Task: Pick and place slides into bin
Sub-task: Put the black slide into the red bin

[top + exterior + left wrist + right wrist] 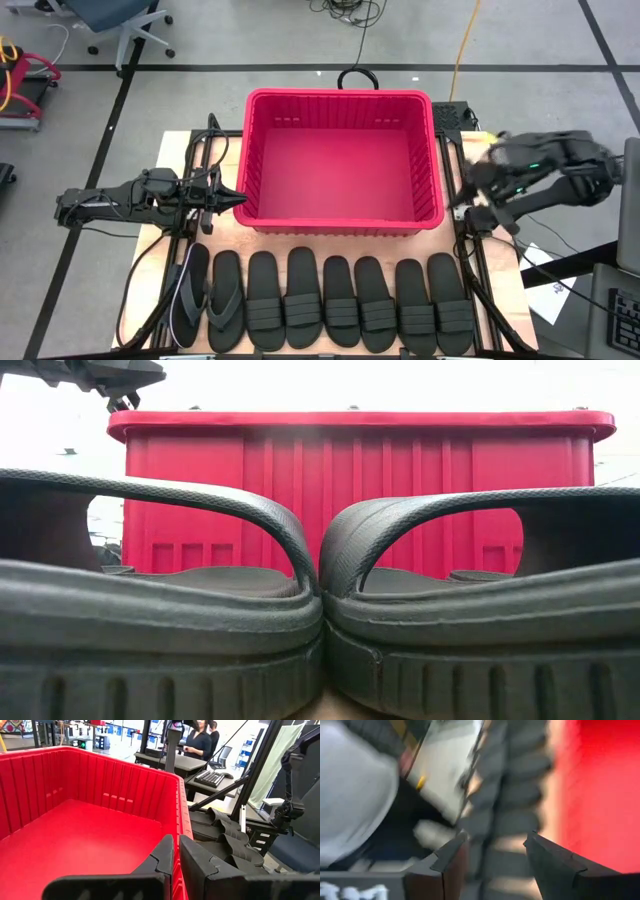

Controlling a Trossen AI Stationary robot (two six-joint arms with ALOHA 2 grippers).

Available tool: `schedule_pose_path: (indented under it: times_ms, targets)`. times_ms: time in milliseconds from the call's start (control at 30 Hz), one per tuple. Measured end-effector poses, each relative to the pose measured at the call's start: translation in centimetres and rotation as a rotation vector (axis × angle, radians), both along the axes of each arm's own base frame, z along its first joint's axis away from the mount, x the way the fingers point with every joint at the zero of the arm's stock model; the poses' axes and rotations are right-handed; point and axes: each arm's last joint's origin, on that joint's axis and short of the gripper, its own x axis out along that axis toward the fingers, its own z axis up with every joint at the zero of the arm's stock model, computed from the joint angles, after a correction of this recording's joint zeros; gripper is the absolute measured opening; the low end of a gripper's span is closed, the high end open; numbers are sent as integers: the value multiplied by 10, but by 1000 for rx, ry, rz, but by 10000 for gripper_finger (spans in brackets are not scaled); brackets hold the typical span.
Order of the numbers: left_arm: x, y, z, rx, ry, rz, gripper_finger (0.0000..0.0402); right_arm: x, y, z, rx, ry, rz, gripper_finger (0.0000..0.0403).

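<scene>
Overhead, the right gripper [470,205] at right of frame stands well open and empty beside the bin [342,97]. Left gripper [236,197] is closed, empty, above the bin's left wall. Eight slides [330,295] line the lower frame.

The red plastic bin [343,161], rectangular with ribbed walls and a thick rim, stood upright and empty at the table's centre. Eight black rubber slides [330,300] lay side by side in one row just in front of it, soles down. The two leftmost were thong-strapped flip-flops [210,296]; the other six bore wide ribbed straps.
</scene>
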Motion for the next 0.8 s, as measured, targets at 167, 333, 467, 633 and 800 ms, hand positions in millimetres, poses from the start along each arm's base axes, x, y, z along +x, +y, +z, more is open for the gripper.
schedule_pose_path:
  times_ms: [167,333,467,633,800]
  targets:
    - [0,0,0,0,0,0,26,24,12,-27,44,351,194,207]
    - [0,0,0,0,0,0,26,35,22,-52,37,382,286,205]
    - [0,0,0,0,-1,0,26,33,30,-77,11,492,357,202]
    - [0,0,0,0,-2,0,26,29,42,-106,-16,553,433,202]
    - [0,0,0,0,-1,0,26,38,62,-137,33,480,443,201]
